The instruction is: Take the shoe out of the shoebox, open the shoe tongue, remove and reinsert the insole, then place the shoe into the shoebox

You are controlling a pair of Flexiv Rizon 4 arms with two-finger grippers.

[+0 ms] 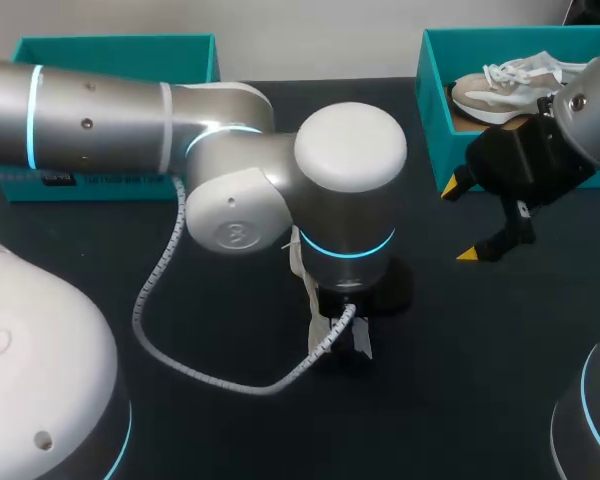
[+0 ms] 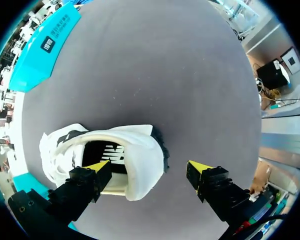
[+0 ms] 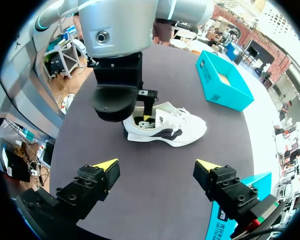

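Left wrist view puts the left gripper [image 2: 147, 169], spread and empty, over the heel of the white shoe [image 2: 135, 165] on the table [image 2: 165, 75], one tip above its mouth, the other past the heel, the shoe's length along the finger line; the right gripper [image 3: 157, 166], likewise spread, stands farther off.

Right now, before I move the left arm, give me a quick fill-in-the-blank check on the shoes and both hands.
The white shoe lies on the dark ____.
The left hand is above that shoe's opening, its fingers ____.
The right hand is open and holds ____.
The other shoe lies inside a teal ____.
Missing words: table; open; nothing; box.
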